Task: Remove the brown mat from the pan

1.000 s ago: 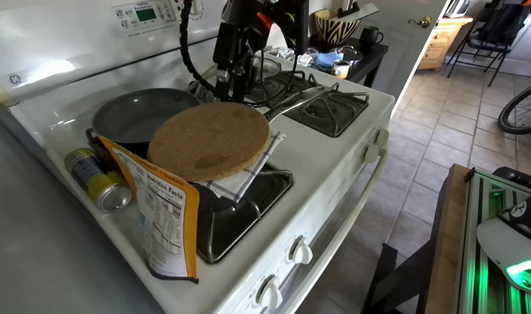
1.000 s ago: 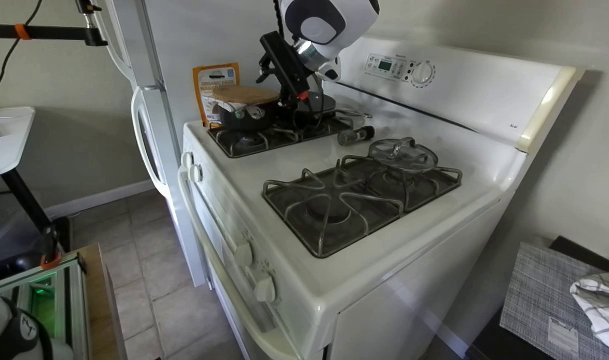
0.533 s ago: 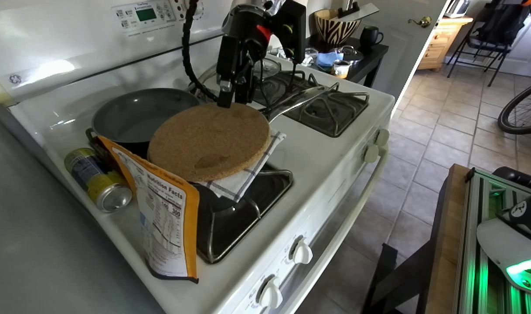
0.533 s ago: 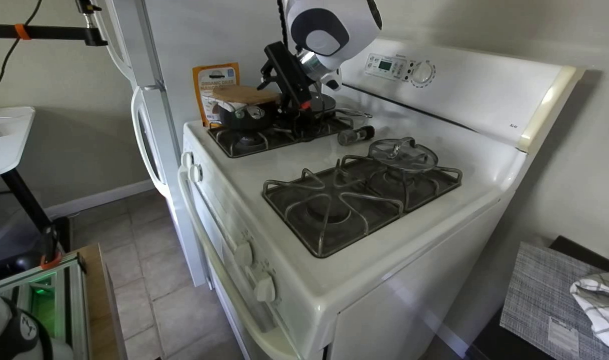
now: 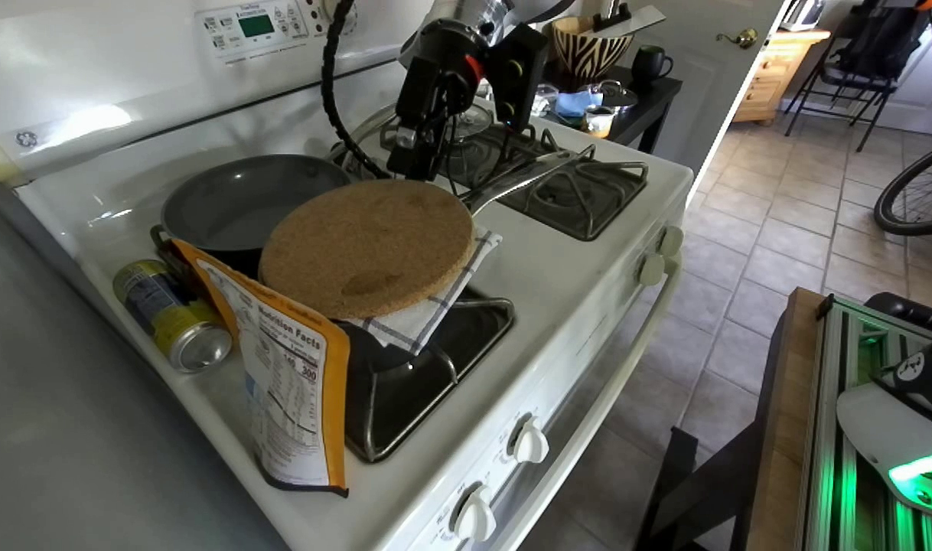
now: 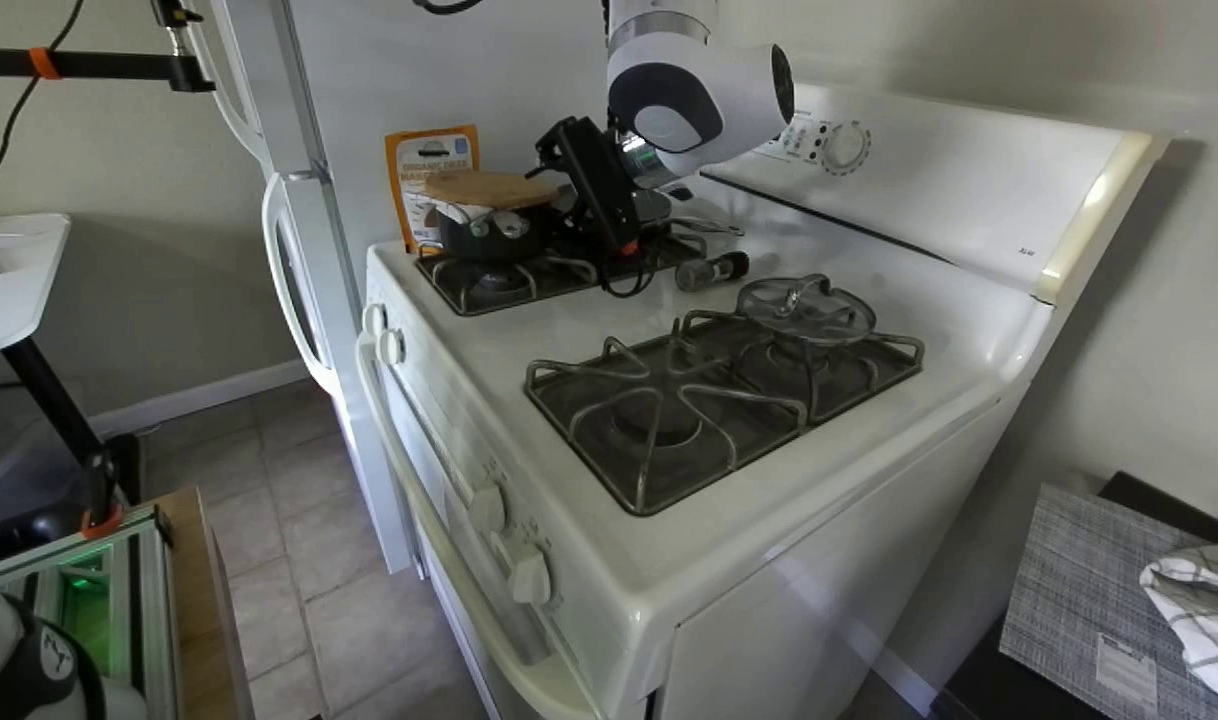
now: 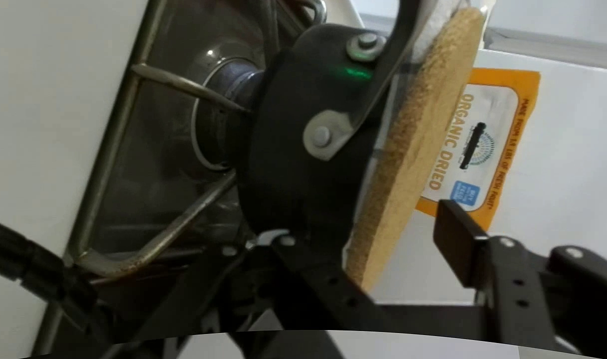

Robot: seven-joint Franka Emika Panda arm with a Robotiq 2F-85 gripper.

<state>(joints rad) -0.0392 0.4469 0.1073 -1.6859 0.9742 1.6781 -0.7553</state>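
Observation:
The brown mat (image 5: 370, 245) lies flat on a checked cloth (image 5: 416, 325) on top of a black pan with a riveted metal handle, on the front burner. That pan (image 7: 288, 164) and the edge of the mat (image 7: 408, 149) fill the middle of the wrist view. A separate dark grey frying pan (image 5: 244, 203) stands behind it, uncovered. My gripper (image 7: 368, 239) is open at the mat's edge on the handle side. In the wrist view the mat's rim appears between the two fingers, one on the pan side, one above the mat. I cannot tell whether they touch it.
An orange and white pouch (image 5: 298, 383) stands beside the mat, with a yellow can (image 5: 175, 317) lying behind it. The pan's handle (image 5: 519, 180) sticks out past the gripper. A glass lid (image 6: 809, 305) and a dark grinder (image 6: 714, 270) lie on the stove by the burner grates (image 6: 669, 410).
My gripper and arm have moved slightly down and to the right in an exterior view, staying at the mat's far edge. The mat, cloth and pans have not moved.

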